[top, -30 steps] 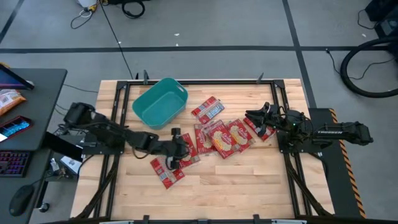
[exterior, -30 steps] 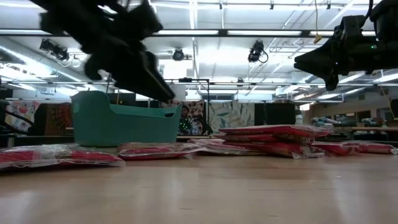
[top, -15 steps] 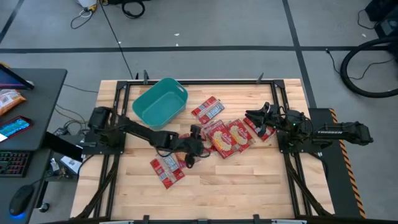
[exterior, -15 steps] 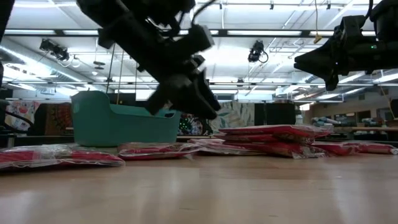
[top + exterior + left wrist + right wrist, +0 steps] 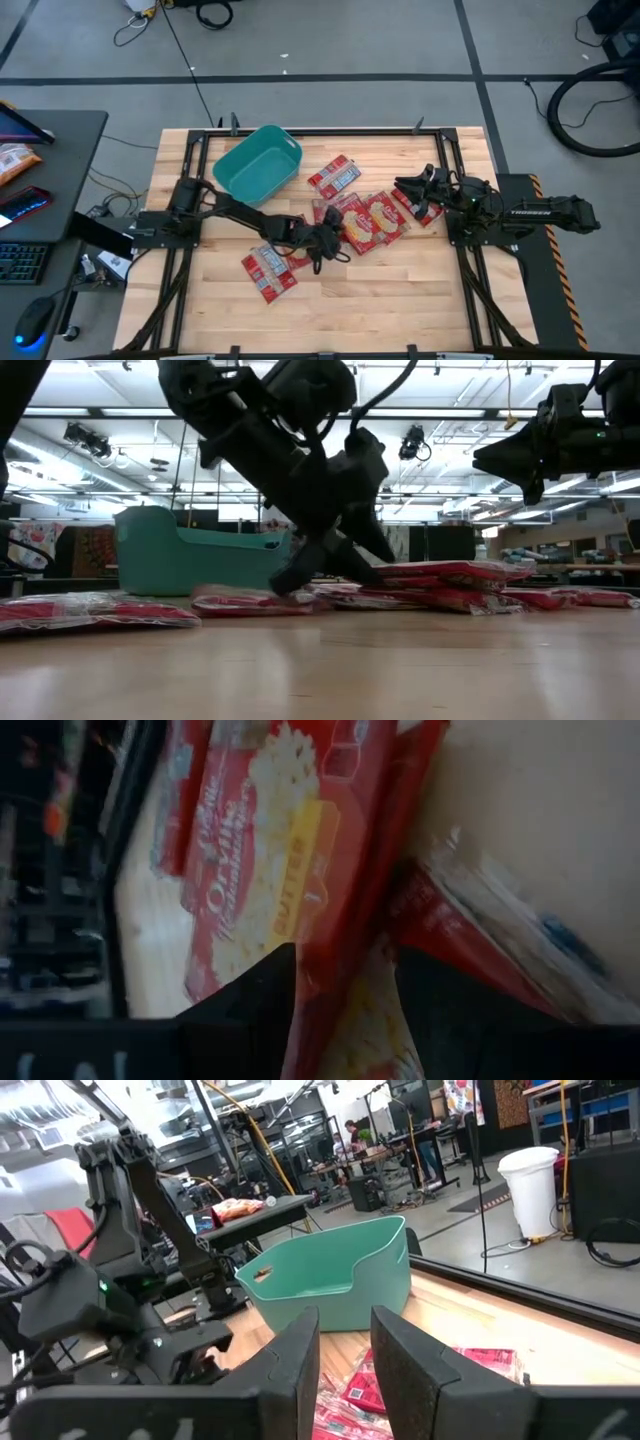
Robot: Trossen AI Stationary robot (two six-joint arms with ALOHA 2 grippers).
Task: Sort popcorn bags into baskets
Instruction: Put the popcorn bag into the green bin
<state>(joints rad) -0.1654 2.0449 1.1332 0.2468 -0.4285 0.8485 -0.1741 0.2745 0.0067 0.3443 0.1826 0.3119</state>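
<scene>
Several red popcorn bags (image 5: pixel 360 218) lie flat and overlapping at the table's middle. Single ones lie farther off (image 5: pixel 335 177), near-left (image 5: pixel 268 272) and to the right (image 5: pixel 420 208). The teal tub (image 5: pixel 258 165) stands far-left of them. My left gripper (image 5: pixel 328 243) is open and low at the pile's near-left edge (image 5: pixel 300 572). In the left wrist view (image 5: pixel 345 960) a bag's edge (image 5: pixel 335 1010) runs between its fingers. My right gripper (image 5: pixel 402 190) hangs open, high above the table's right part (image 5: pixel 492 460), facing the tub (image 5: pixel 335 1280). My left gripper has its open fingers on either side of the near-left edge (image 5: pixel 350 935) of a red bag in the pile, coming at it low from the table's left. The bag lies on the others. I cannot tell whether the fingers touch it.
Dark frame rails run along the table's left and right sides. Bare wood (image 5: pixel 380 300) stretches along the near side. Left of the table stands a dark desk (image 5: pixel 60 150) with an orange packet (image 5: pixel 15 160), a phone and a keyboard.
My left gripper has travelled toward the table's right, from beside the near-left bag to the pile's edge, and has come down close to the tabletop. The bags and the tub lie as they did.
</scene>
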